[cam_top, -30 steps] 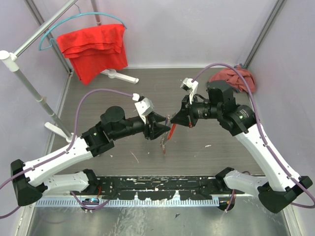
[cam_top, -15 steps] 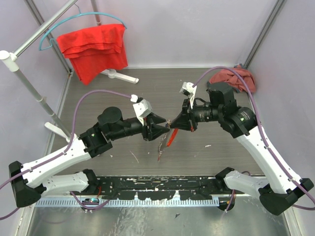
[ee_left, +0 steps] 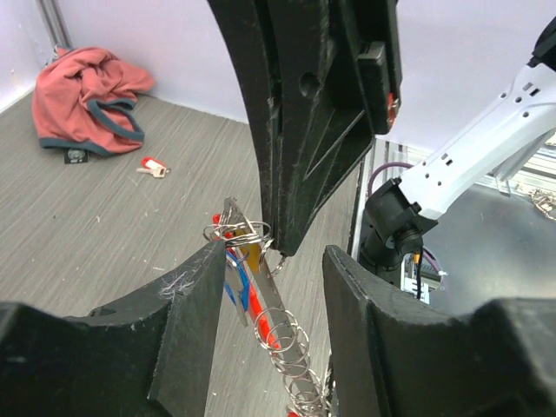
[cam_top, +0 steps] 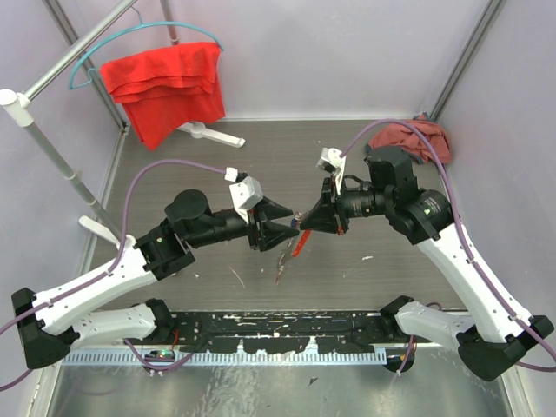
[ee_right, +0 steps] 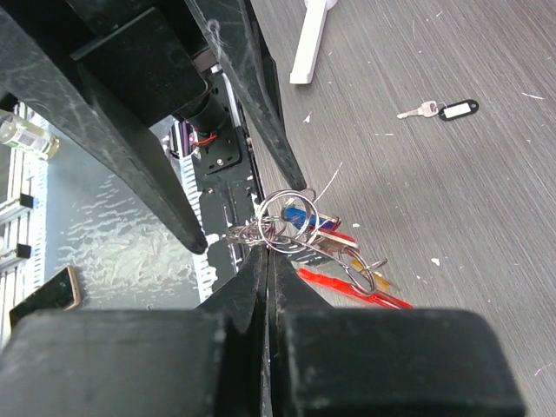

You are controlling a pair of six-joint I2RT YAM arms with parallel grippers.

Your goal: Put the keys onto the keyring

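My right gripper (cam_top: 301, 220) is shut on the keyring (ee_right: 280, 219), a cluster of thin silvery wire loops, and holds it above the table. A blue-headed key (ee_right: 306, 215) and silvery key blades hang from the loops, along with the long red tag (ee_right: 347, 291) and a chain of small rings (ee_left: 300, 352). My left gripper (cam_top: 289, 224) is open, its two fingers (ee_left: 178, 321) on either side of the hanging bunch without touching it. In the left wrist view the keyring (ee_left: 236, 232) sits just under the right fingertips. A red-headed key (ee_left: 153, 167) lies loose on the table.
A key with a black tag (ee_right: 439, 109) lies on the table. A pink-red cloth (cam_top: 408, 137) is bunched in the back right corner. A red cloth (cam_top: 165, 82) hangs from a hanger on a rack at the back left. A black rail (cam_top: 278, 330) runs along the near edge.
The right gripper has shifted a little toward the near edge. The left arm's elbow has drawn back to the left, and the hanging chain has swung lower left.
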